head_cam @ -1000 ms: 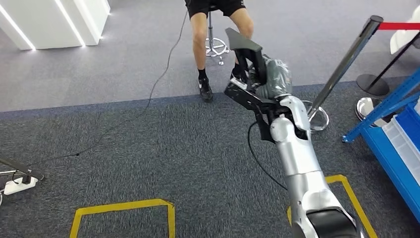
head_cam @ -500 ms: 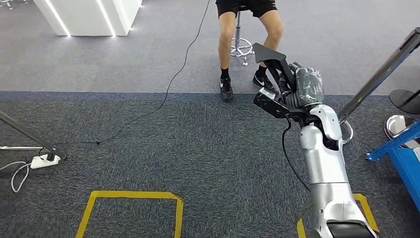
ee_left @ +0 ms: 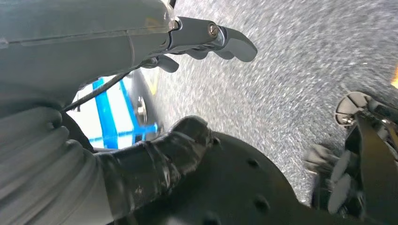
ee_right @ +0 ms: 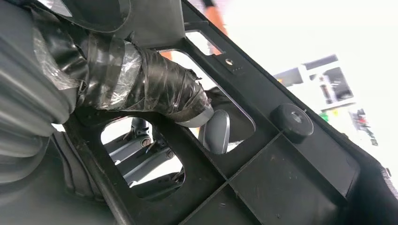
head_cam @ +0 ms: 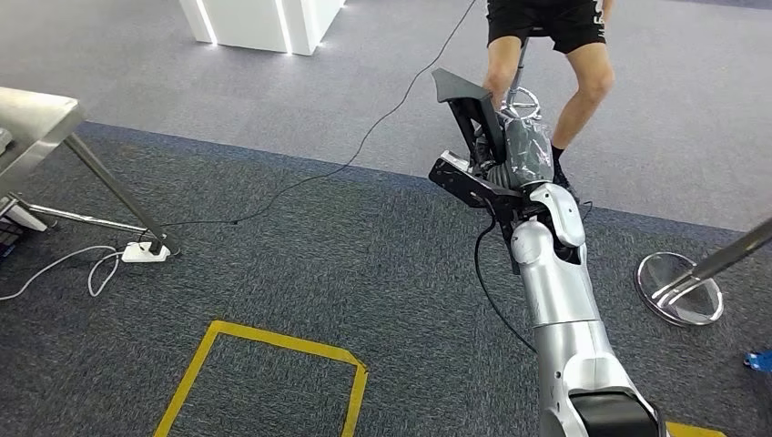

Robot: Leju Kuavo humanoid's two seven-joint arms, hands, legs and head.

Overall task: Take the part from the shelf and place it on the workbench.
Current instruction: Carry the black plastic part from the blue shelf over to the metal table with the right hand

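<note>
Above the grey carpet, the right hand (head_cam: 526, 155) is gripping the black part (head_cam: 473, 137) with fingers (ee_right: 155, 89) hooked through its openings, while the left hand (ee_left: 141, 154) is hanging with nothing in it. Since a second ago the view is swinging leftward, bringing a steel workbench (head_cam: 36, 118) into frame, so the carry appears to be nearing the set-down. No readable writing is showing on the part.
</note>
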